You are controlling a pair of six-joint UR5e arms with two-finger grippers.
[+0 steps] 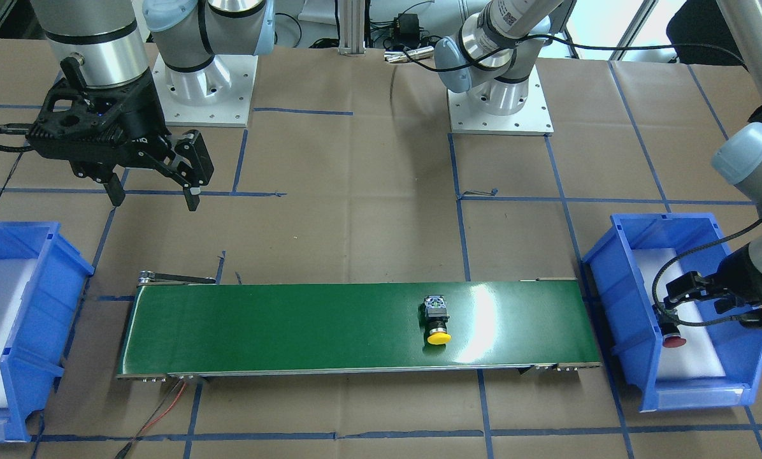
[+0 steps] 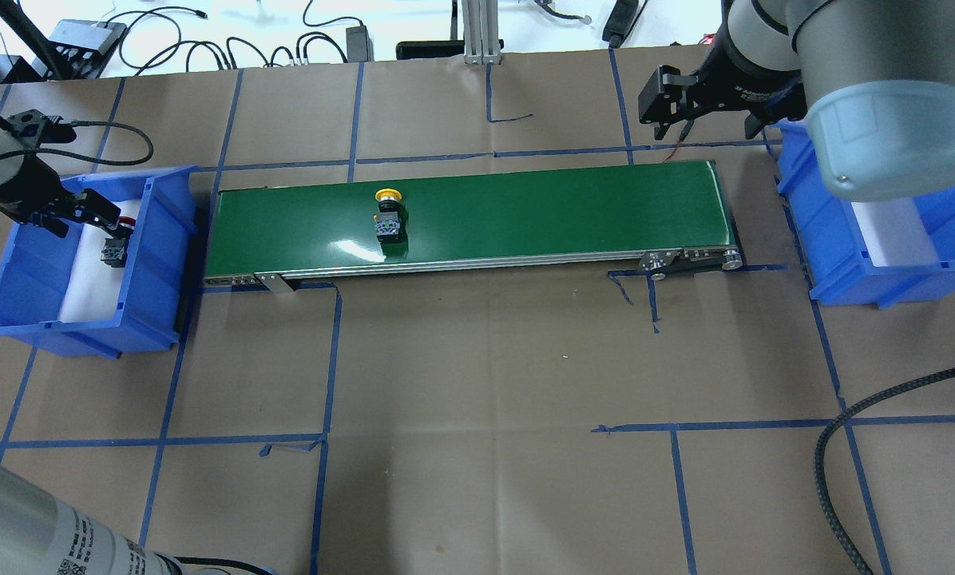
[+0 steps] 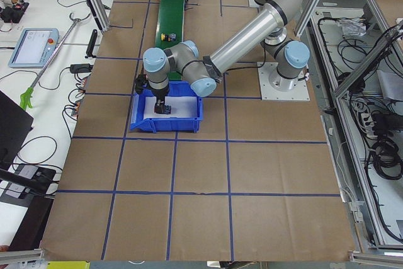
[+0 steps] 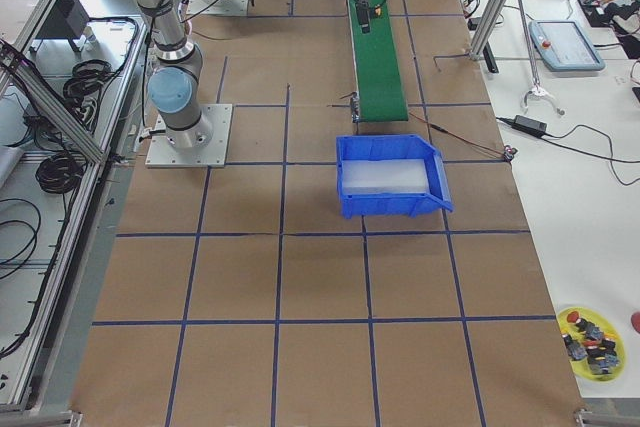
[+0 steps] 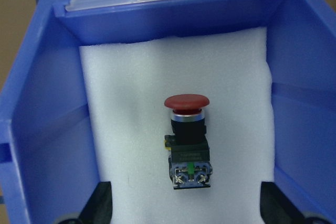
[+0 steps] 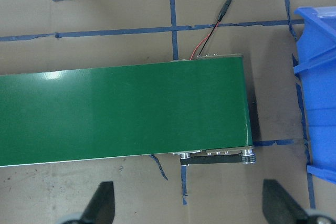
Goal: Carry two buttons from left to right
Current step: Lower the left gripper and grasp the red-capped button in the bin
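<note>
- Brown-papered table (image 2: 477, 359): left end effector (image 5: 186, 213), spread, hung over red button (image 5: 188, 140) in blue bin (image 5: 294, 103), cap toward 12 o'clock.
- Judged light, rigid; pinch the blocky body, not the slick cap.
- Farther, yellow button (image 2: 387, 217) lay on belt (image 2: 541, 212); right end effector (image 1: 155, 199) spread.

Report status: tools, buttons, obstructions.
Both open: left tool over red button in left bin, right tool raised near right end of belt. On belt: yellow button, nearer left bin. No obstruction seen.
</note>
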